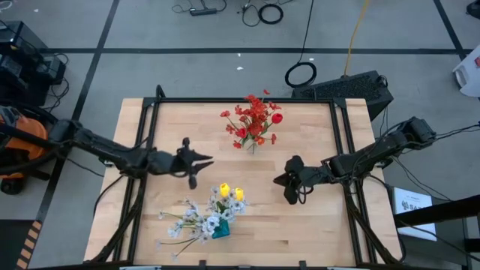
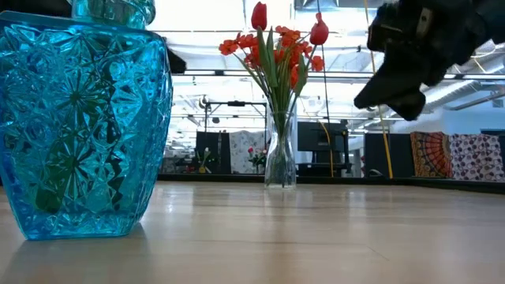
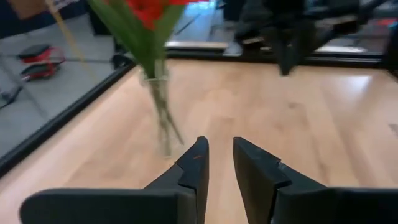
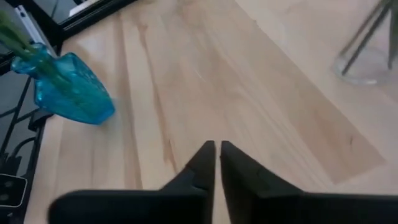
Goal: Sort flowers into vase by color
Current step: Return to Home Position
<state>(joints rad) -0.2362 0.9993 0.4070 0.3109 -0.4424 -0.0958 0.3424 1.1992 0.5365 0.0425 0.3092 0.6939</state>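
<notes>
The counter (image 1: 322, 225) is carrying red flowers (image 1: 255, 120) in the clear vase (image 1: 251, 146), white and yellow flowers (image 1: 206, 217) in the blue vase (image 1: 220, 232); wrist views are showing the left gripper (image 3: 221, 162) slightly parted, the right gripper (image 4: 217, 152) closed, both empty, sorting seemingly done, homing needing only a clear retreat.

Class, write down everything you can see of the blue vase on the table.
The blue vase looks like translucent turquoise cut glass, with starburst facets over a broad body that narrows to a neck. It stands upright on the wooden table, near the edge closest to the low camera. It holds yellow tulip buds and pale white sprays; their green stems show through the glass. Only the table and those flowers touch it; the left gripper and right gripper hang apart from it.
</notes>
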